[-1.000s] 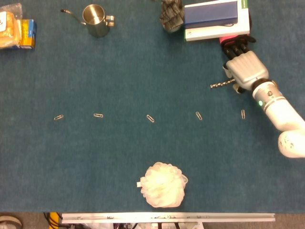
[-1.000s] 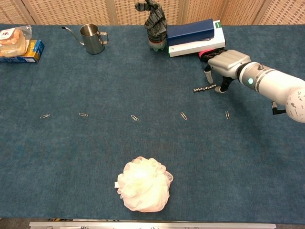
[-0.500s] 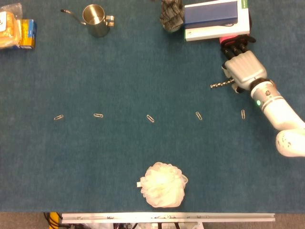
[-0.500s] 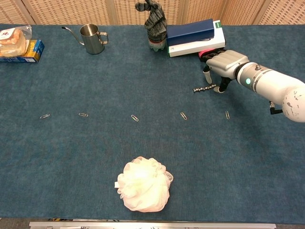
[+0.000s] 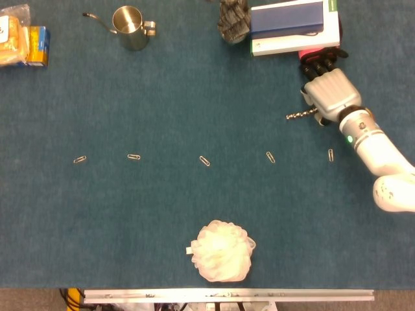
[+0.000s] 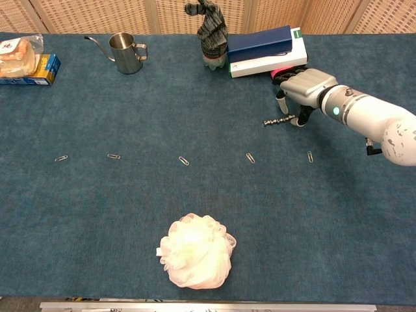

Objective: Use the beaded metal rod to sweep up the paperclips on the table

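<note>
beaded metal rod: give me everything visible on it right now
The beaded metal rod is a short, thin, silvery stick with a knobbly, bead-like profile along its length. It lies low over the blue table cloth on the right side, roughly horizontal, its free end pointing toward the table's middle. Its other end is at the right robot hand, whose fingers reach down around it; whether it is gripped or lifted cannot be told. It sits apart from the row of paperclips nearer the front edge.

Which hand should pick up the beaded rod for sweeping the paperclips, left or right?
Right. The right hand is already over the beaded metal rod, fingers around its near end, just above the row of paperclips. The left hand shows in neither view.
</note>
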